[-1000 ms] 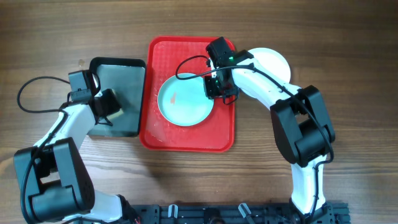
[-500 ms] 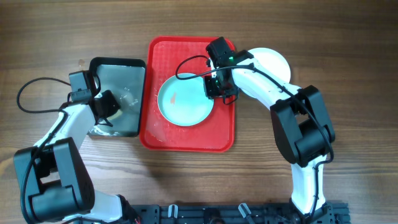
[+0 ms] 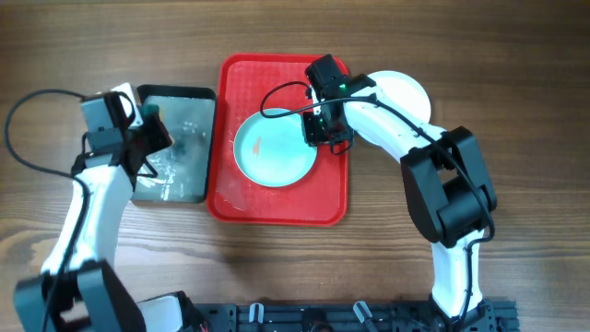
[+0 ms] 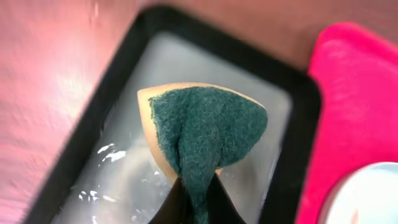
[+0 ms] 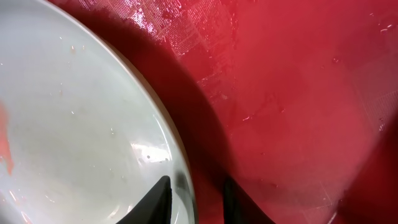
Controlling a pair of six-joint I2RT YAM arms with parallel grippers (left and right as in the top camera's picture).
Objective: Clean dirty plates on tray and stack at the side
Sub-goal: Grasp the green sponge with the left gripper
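Left gripper [image 4: 198, 194] pinches sponge [image 4: 205, 127] over wet grey tray [image 4: 300, 124]. Right gripper [image 5: 196, 198] clamps rim of blue plate [image 3: 267, 152] on red tray [image 3: 277, 207]. White plate [image 3: 412, 90] beside it, partly under right arm [image 3: 396, 124].

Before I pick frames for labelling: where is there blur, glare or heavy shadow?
Left wrist: table smeared at left, sponge fairly sharp, glints in the grey tray. Right wrist: sharp, wet sheen on red tray, dark shadow beside plate. Overhead: even, crisp.

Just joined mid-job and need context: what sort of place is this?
Likely a lab tabletop staged for dishwashing: a bare wood table, a red tray holding a smudged plate, and a wet dark pan with a sponge held over it.
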